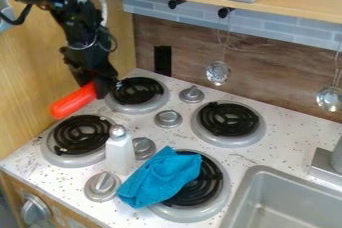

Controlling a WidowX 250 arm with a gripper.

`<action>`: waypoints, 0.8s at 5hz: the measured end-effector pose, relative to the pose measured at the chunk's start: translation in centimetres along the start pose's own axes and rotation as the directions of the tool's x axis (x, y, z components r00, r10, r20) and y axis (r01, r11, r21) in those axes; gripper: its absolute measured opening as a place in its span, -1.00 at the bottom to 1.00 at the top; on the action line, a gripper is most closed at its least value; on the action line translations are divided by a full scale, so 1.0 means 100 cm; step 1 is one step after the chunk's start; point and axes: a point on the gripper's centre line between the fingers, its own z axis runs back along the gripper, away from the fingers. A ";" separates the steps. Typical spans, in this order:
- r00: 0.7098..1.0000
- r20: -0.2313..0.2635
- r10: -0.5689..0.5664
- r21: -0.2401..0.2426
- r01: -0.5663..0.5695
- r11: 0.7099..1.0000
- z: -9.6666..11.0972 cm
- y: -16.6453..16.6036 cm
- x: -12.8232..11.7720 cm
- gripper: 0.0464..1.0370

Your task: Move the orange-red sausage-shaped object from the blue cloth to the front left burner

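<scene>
Nearest, we see one blue cloth (159, 178) partly over one of four burners (228, 120), then one white shaker (120, 153). At left, our one gripper (101, 88) is closed around one red rod (72, 102). Farther, upper right, two ladles (218, 73) hang.

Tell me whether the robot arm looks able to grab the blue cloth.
Probably not right now: its end effector seems to hold the red rounded object. Still, the blue cloth's top looks uncovered; the white shaker stands beside it.
</scene>
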 end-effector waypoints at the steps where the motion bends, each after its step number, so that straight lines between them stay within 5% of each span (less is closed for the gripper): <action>1: 0.999 -0.039 0.028 0.013 -0.028 1.000 -0.018 0.008 -0.006 0.02; 3: 0.996 -0.048 0.073 0.058 -0.070 0.996 -0.052 0.012 -0.008 0.18; 4: 0.993 -0.072 0.091 0.053 -0.088 0.995 -0.061 0.011 -0.008 0.78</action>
